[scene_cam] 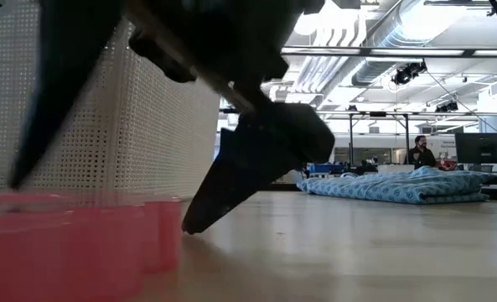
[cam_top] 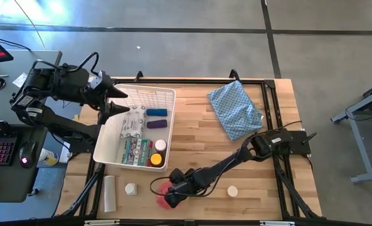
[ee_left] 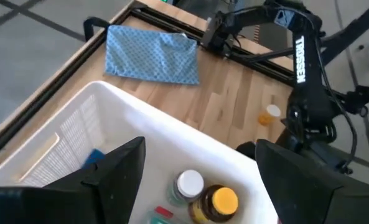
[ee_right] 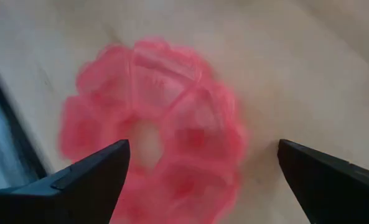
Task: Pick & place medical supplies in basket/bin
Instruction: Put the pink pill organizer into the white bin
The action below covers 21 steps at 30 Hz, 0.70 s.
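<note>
I've several supplies already in the white bin (cam_top: 104, 141). My right gripper (ee_right: 203, 163) hangs spread over the red pill organiser (ee_right: 153, 127); left gripper (ee_left: 196, 165), spread, waits above the bin.

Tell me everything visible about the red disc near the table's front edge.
The red disc is a round, translucent pinkish-red plastic piece with a scalloped edge, divided into wedge-shaped compartments around a central hole, like a pill organiser. It lies flat on the wooden table, outside the white bin and just beyond its near corner. The right gripper is open and low over it, one finger on either side; whether the fingers touch it cannot be told.
</note>
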### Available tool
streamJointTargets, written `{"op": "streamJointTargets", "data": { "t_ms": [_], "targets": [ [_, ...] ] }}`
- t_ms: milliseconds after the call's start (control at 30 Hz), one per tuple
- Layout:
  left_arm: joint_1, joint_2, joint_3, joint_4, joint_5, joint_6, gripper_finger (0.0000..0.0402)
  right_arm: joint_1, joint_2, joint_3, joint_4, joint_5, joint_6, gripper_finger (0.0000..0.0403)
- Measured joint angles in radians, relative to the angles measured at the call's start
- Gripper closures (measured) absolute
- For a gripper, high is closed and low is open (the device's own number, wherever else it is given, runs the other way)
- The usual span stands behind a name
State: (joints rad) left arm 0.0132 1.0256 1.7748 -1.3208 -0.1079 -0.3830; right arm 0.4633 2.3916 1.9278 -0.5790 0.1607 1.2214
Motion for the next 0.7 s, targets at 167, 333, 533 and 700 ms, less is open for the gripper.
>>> {"op": "streamJointTargets", "data": {
  "t_ms": [167,333,533,700],
  "targets": [
    [0.000,-0.001,0.000,-0.034,0.074,-0.046,0.0064,0.004,0.022,0.005,0.003,0.008,0.069,0.0005],
    [0.000,-0.001,0.000,-0.069,0.118,-0.096,0.0064,0.005,0.024,0.005,-0.037,0.043,0.075,0.0012],
    [0.000,-0.002,0.000,-0.077,0.166,-0.148,0.0064,-0.001,0.024,0.005,-0.187,0.036,0.056,0.0028],
    [0.000,-0.003,0.000,-0.077,0.196,-0.172,0.0064,-0.017,0.024,0.004,-0.308,0.013,0.035,0.0042]
  ]
}}
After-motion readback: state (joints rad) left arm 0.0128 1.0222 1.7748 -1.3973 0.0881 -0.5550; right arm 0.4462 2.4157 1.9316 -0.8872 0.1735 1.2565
